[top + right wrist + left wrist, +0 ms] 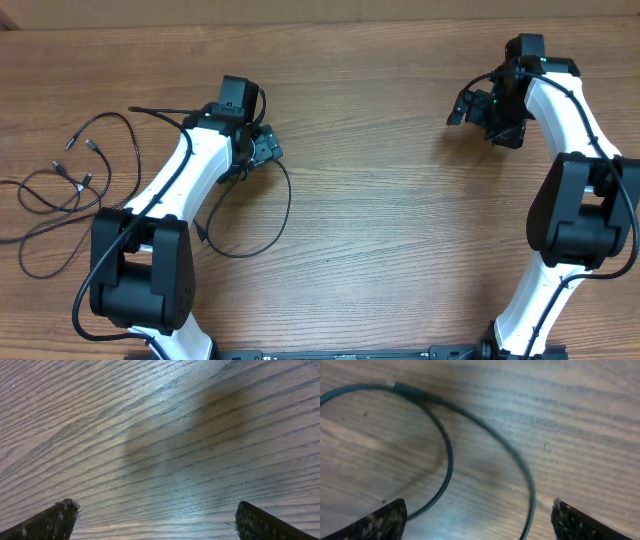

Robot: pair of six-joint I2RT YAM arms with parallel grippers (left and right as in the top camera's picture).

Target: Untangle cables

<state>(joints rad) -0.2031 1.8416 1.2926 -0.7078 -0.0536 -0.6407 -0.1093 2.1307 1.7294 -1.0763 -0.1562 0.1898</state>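
**Figure. Cable untangling: both arms above the table (380, 250), overhead and wrist views.**

The cables are shown in two groups. A tangled bunch (78, 182) of thin black cords is seen at the left edge of the table, beside the base of the left arm, with several loops crossing one another. One separate cable (289, 200) is laid in an open curve under the left arm. In the left wrist view it is seen lying flat on the wood, with its silver plug tip (392, 384) at the upper left.

The left pincer (268, 148) is held above this curve with its fingers (380, 520) spread wide. Nothing is gripped, and the cord is seen on the table below the gap between them. The right pincer (478, 112) is likewise spread wide and empty, well apart from every cable, and only bare wood is shown in its wrist view.

Handling, as judged: the cords are expected to be very light, limp and smooth, so that they will drag and slide rather than hold a shape. Pulling on one loop is likely to tighten the crossings. A hold near a plug tip, where the cord is thicker and stiffer, is recommended, so that one end can be drawn out of the bunch.
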